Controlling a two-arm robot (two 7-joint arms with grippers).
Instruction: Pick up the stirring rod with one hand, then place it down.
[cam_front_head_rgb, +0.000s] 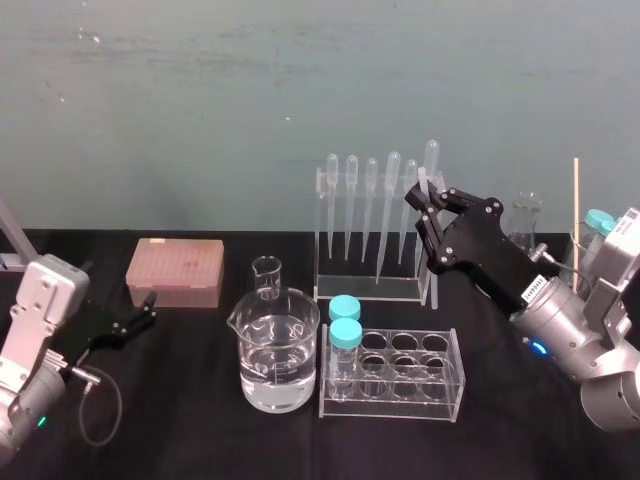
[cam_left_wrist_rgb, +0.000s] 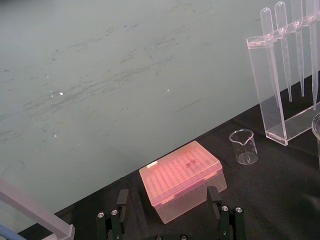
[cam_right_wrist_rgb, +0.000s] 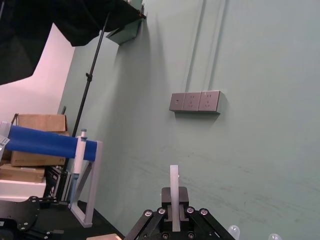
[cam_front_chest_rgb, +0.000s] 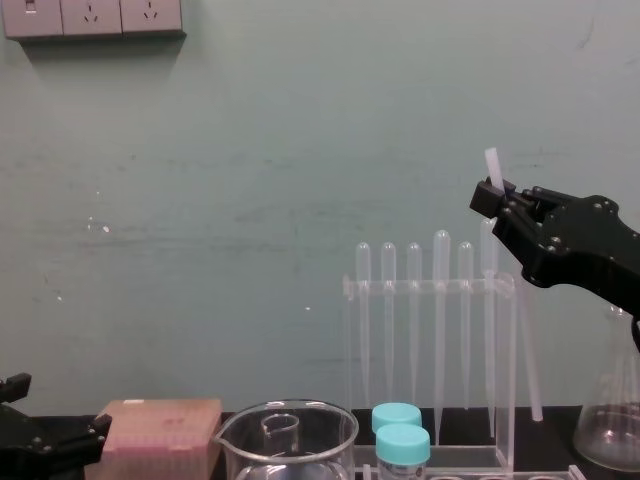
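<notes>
The right hand (cam_front_chest_rgb: 492, 192) is pinching the rod (cam_front_chest_rgb: 492, 160) near its top, holding it near-upright over the worktop (cam_front_head_rgb: 180, 400); the left hand (cam_front_head_rgb: 150, 308) is lying spread.

Stirring rod (cam_front_head_rgb: 422, 180) in right gripper (cam_front_head_rgb: 428, 194)

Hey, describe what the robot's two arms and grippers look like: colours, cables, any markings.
Both arms end in silver-grey metal wrist housings carrying black, angular, jointed jaws. The left gripper has a grey cable looping below its wrist and a small green light. The right gripper has a black boxy body with a white printed label and a blue light.
</notes>
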